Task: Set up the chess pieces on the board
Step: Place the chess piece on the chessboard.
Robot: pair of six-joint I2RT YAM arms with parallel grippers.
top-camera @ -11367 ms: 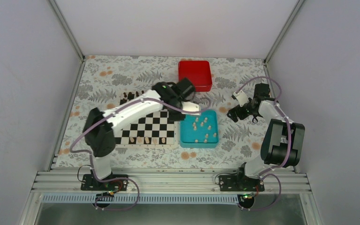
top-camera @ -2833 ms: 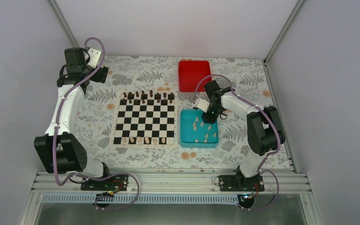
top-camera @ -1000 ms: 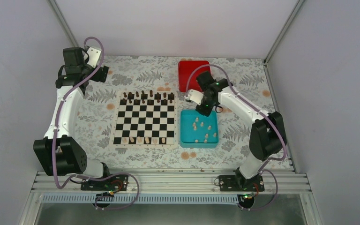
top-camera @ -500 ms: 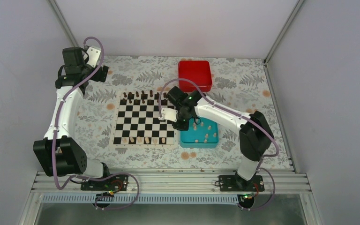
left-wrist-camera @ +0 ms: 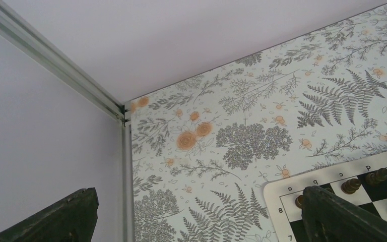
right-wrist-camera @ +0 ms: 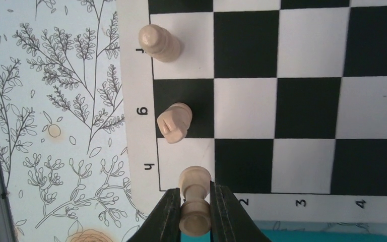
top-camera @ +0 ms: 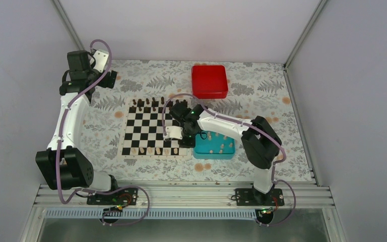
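Cream chess piece pinched by the nearly closed right gripper at a corner square of the board; two pale pieces stand alongside on the edge row, teal tray adjacent

— Where does the top camera sit?
— High up behind the near edge, looking down on the whole table.
— And the wrist cameras?
— The left one hangs above the table's far left corner, tilted down; only the far left corner of the board shows. The right one looks straight down, very close, at the board's near right corner and a strip of the tray.
— What do they share?
— The board, in all three.
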